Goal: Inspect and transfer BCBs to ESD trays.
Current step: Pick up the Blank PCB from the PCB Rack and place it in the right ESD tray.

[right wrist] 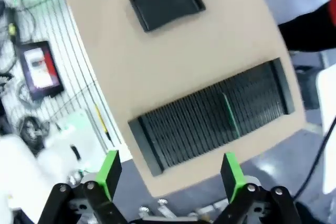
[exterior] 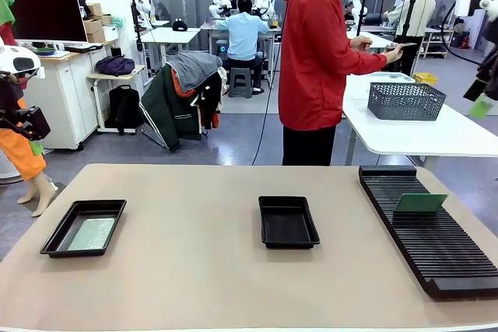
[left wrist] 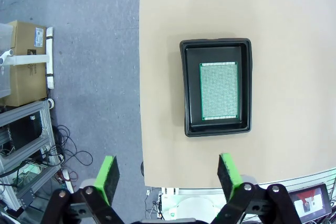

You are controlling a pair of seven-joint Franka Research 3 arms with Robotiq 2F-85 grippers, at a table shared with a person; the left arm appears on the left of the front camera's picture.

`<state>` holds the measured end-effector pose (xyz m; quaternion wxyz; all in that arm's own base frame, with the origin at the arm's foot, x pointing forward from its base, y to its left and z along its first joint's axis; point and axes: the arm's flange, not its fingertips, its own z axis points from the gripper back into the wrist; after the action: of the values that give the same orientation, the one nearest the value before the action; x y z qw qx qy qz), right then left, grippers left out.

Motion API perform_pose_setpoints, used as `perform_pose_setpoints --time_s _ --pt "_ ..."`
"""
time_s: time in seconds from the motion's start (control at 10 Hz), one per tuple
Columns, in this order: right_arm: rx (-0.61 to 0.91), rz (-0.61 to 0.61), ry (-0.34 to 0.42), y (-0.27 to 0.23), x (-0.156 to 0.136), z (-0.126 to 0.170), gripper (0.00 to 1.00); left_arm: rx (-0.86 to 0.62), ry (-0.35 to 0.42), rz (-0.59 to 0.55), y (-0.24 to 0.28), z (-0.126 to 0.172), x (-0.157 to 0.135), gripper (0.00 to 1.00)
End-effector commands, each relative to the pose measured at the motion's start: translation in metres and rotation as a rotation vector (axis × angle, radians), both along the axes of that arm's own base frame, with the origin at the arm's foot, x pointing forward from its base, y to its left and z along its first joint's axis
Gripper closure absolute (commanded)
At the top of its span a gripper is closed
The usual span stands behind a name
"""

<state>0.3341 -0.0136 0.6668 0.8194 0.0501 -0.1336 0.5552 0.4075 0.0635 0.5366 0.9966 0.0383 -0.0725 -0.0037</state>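
A BCB (exterior: 420, 202) is seen standing on edge in the slotted rack (exterior: 443, 254) at the bench's (exterior: 194, 270) right, long axis along its slot, ahead of the right gripper (right wrist: 169, 169), which is released and empty and judged the nearer. The left gripper (left wrist: 168, 174), likewise released, hangs above the left ESD tray (left wrist: 184, 87), where a second BCB (left wrist: 219, 91) lies flat.

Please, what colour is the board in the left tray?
The board is pale, speckled, green-edged; left wrist view shows it best.

Nothing legible; the label (left wrist: 38, 35) on the cardboard box (left wrist: 21, 66) is too small.
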Motion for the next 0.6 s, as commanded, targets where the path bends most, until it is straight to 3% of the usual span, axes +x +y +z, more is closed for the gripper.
perform_pose_setpoints --time_s 0.0,0.2,0.5 --pt "-0.068 0.173 -0.038 -0.012 -0.002 0.004 0.00 -0.005 -0.002 -0.004 0.002 -0.002 -0.001 0.00" --pt "-0.087 0.318 -0.043 -0.025 0.000 0.012 0.00 -0.005 -0.002 -0.004 0.002 -0.002 -0.001 0.00" --pt "-0.115 0.422 -0.010 -0.038 0.010 0.008 0.00 -0.005 -0.002 -0.004 0.002 -0.002 -0.001 0.00"
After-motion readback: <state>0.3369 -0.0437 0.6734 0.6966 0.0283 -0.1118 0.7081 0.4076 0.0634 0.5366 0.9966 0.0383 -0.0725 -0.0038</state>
